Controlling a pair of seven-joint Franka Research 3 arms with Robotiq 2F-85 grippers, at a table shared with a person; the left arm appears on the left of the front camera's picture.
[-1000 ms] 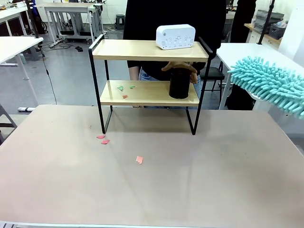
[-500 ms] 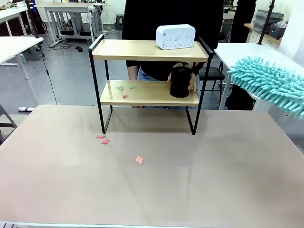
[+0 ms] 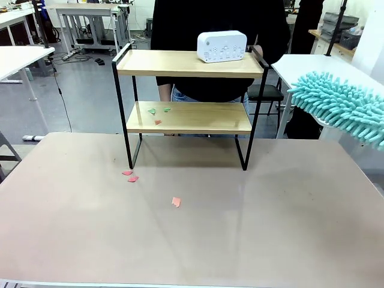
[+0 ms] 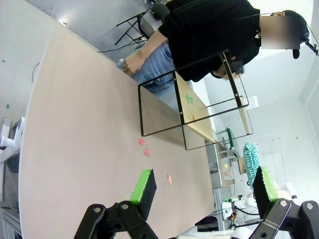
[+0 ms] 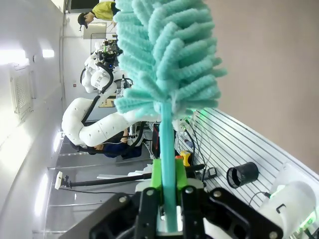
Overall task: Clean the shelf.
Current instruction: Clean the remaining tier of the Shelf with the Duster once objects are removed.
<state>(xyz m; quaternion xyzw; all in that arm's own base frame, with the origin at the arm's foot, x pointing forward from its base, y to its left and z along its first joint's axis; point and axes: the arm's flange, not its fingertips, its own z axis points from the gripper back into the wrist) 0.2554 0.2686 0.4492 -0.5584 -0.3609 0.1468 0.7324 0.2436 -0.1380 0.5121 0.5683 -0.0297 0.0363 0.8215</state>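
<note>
Shelf (image 3: 168, 62) stood upright at the far middle of the desk (image 3: 192, 240), legs on the desk top, two light wooden boards in a black frame. A white box-shaped gadget (image 3: 222, 46) with a row of buttons sat on the top board, right of centre. The lower board carried two green paper scraps (image 3: 159, 110) and one pink scrap (image 3: 157, 122), all toward its left end; its right part was bare. On the desk, two pink scraps (image 3: 130, 176) lay just beside the shelf's near left leg, and a third pink scrap (image 3: 176, 202) lay nearer, apart from them.

A person in a black top (image 3: 216, 18) and jeans stood right behind the shelf at the far side.

Left end effector (image 4: 203, 181) was released, green pads spread wide with nothing between them, hanging over the desk well apart from the shelf (image 4: 197, 112).

Right end effector (image 5: 168, 179) was clenched on the thin teal handle of a fluffy teal microfiber duster (image 5: 164, 55), handle running straight up between the green pads. In the front view the duster (image 3: 342, 105) hung in the air at the right edge, tilted, level with the shelf's lower tier, to the right of the shelf and not touching it.
</note>
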